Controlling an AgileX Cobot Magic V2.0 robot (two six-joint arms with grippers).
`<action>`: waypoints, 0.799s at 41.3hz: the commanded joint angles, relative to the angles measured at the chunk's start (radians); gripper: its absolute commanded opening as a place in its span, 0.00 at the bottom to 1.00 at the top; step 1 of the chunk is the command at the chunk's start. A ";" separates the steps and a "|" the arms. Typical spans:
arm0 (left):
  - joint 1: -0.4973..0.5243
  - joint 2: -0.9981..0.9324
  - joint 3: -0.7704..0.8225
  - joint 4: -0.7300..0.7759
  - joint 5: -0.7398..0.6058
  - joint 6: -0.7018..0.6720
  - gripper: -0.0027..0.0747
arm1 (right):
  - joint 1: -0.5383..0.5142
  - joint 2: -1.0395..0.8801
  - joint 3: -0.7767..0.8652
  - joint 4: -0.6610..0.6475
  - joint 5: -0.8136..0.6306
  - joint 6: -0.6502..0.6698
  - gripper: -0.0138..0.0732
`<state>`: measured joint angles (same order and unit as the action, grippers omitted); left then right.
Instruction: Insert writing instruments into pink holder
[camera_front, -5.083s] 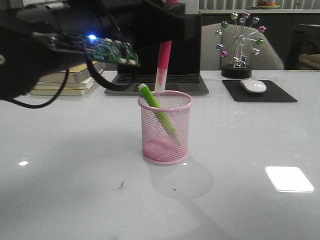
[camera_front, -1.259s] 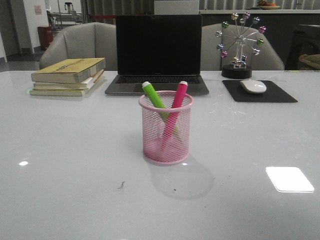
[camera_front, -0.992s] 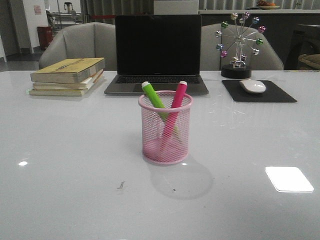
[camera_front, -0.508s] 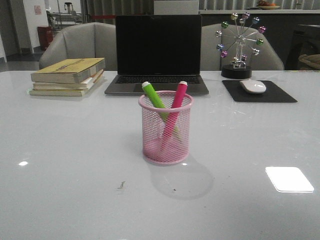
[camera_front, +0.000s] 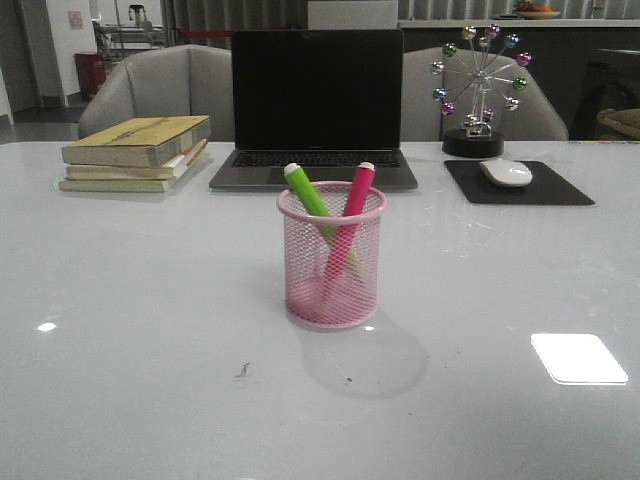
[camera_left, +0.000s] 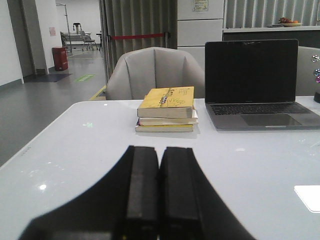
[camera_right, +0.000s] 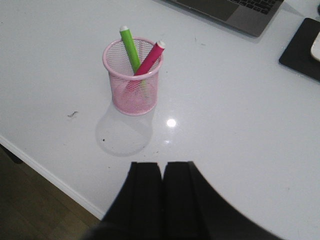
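The pink holder (camera_front: 331, 260) stands upright mid-table. Inside it lean the green marker (camera_front: 308, 192) and the magenta marker (camera_front: 356, 192), crossing, their pale ends above the rim. The right wrist view shows the same pink holder (camera_right: 133, 77) with the green marker (camera_right: 129, 46) and magenta marker (camera_right: 151, 56) inside. My right gripper (camera_right: 162, 166) is shut and holds nothing, drawn back near the table's front edge, apart from the cup. My left gripper (camera_left: 160, 150) is shut and holds nothing, over the table's left side. Neither gripper shows in the front view.
A stack of books (camera_front: 138, 150) lies at the back left, an open laptop (camera_front: 316, 105) behind the cup. A mouse (camera_front: 506, 172) on a black pad (camera_front: 520, 184) and a ball ornament (camera_front: 478, 85) sit back right. The table's front edge (camera_right: 45, 172) drops to the floor.
Five seconds ago an arm hung over the cup holding the magenta marker above it. Since then that marker rests inside and the arm has left the front view. Nothing moves in the last second.
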<state>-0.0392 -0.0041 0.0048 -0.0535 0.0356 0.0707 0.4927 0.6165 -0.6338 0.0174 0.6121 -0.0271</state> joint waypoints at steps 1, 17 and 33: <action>-0.008 -0.022 0.005 -0.012 -0.094 0.003 0.15 | -0.006 0.000 -0.027 0.005 -0.074 -0.008 0.22; -0.008 -0.022 0.005 -0.012 -0.094 0.003 0.15 | -0.006 0.000 -0.027 0.005 -0.074 -0.008 0.22; -0.008 -0.022 0.005 -0.012 -0.094 0.003 0.15 | -0.028 -0.031 -0.010 0.004 -0.081 -0.009 0.22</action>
<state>-0.0392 -0.0041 0.0048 -0.0573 0.0356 0.0746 0.4870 0.6118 -0.6302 0.0174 0.6121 -0.0271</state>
